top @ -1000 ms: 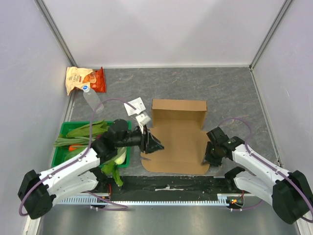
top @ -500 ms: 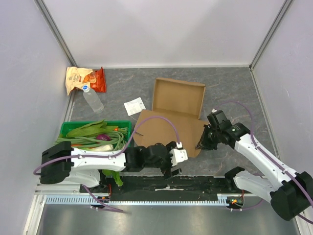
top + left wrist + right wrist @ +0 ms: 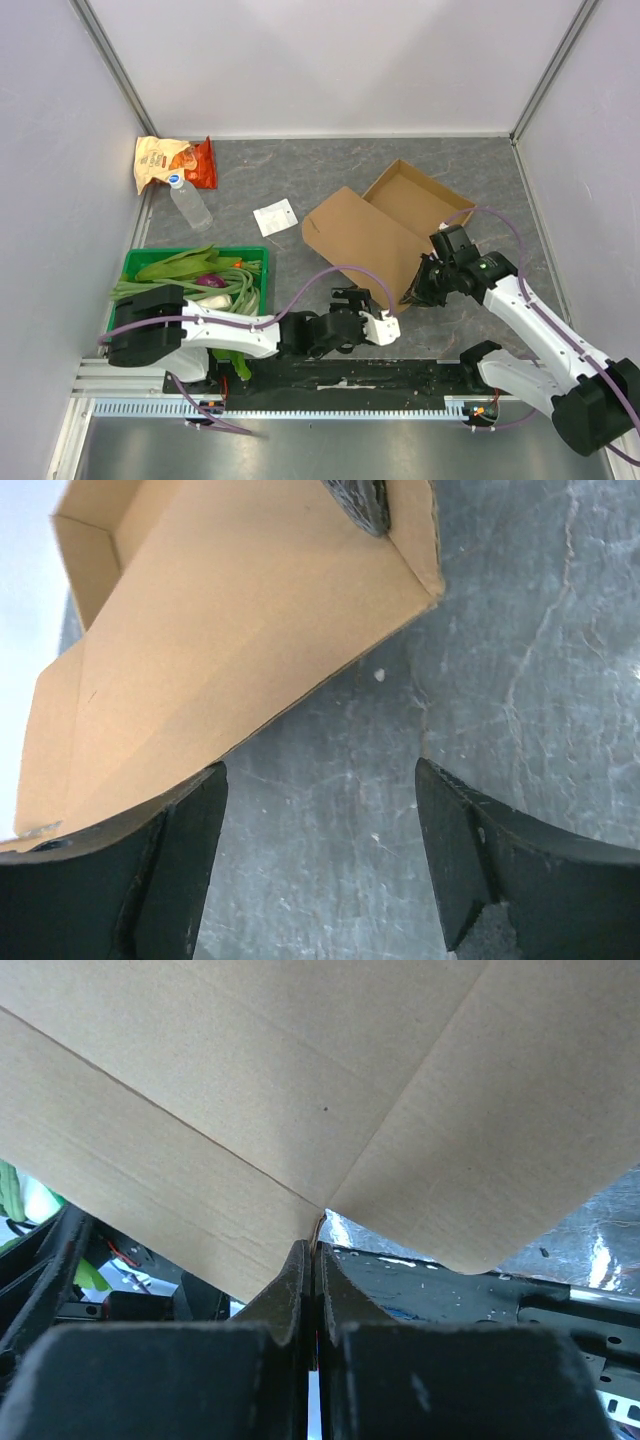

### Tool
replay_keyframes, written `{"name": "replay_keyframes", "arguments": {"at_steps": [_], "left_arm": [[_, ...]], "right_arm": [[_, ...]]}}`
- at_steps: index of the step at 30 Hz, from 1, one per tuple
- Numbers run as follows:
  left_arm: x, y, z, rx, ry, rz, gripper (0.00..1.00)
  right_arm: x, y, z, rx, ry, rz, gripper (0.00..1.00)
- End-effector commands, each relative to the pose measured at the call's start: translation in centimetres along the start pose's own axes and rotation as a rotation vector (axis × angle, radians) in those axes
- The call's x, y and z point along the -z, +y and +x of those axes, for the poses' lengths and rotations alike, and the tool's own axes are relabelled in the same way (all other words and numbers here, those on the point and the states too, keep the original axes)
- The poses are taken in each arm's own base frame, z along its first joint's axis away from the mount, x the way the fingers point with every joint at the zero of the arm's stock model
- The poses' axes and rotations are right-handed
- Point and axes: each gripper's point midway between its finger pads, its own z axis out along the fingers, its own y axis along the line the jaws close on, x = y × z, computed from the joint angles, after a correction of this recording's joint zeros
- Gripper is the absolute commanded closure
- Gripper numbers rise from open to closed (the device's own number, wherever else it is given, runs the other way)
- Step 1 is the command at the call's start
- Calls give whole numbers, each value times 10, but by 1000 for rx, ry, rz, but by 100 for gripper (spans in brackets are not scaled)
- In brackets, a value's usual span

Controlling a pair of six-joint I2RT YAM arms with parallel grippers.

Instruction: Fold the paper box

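Note:
The paper box [image 3: 365, 235] is plain brown cardboard, lying open and turned diagonally at centre right, with its walled tray half [image 3: 420, 198] toward the far right. My right gripper [image 3: 418, 290] is shut on the box's near edge; in the right wrist view the jaws [image 3: 316, 1245] pinch a thin cardboard edge, and the panels [image 3: 250, 1080] fill the view above. My left gripper [image 3: 350, 302] is open and empty, low over the table just in front of the box. In the left wrist view the gripper [image 3: 320, 770] frames bare table, with the box [image 3: 230, 610] ahead.
A green crate [image 3: 130, 272] of vegetables stands at the left. A water bottle [image 3: 188, 205] and an orange-and-tan snack bag [image 3: 170, 160] lie at the far left. A small white paper card [image 3: 275, 217] lies left of the box. A black strip [image 3: 340, 375] runs along the near edge.
The right gripper has swung the box clockwise, so it now lies diagonally. The left gripper moved lower and opened wider.

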Motion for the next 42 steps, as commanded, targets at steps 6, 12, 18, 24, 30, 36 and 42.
{"name": "replay_keyframes", "arguments": {"at_steps": [6,12,18,24,30,36,42], "left_arm": [[50,60,-45,609,-304,-99,7],[93,87,-24,1300,-196,-31,0],[106,94,-12,1869,-235,59,0],[107,91,1,2198,-278,61,0],[80,80,11,2381,-250,65,2],[48,89,16,2351,-438,45,20],[19,107,2,2278,-531,77,50]], "right_arm": [[10,15,6,-20,15,-84,100],[11,26,-4,-64,-42,-144,100],[7,34,-10,-106,-71,-191,100],[7,33,-13,-124,-102,-198,100],[12,38,-18,-144,-128,-217,100],[12,39,-16,-164,-124,-238,100],[10,35,-12,-191,-136,-262,99]]}}
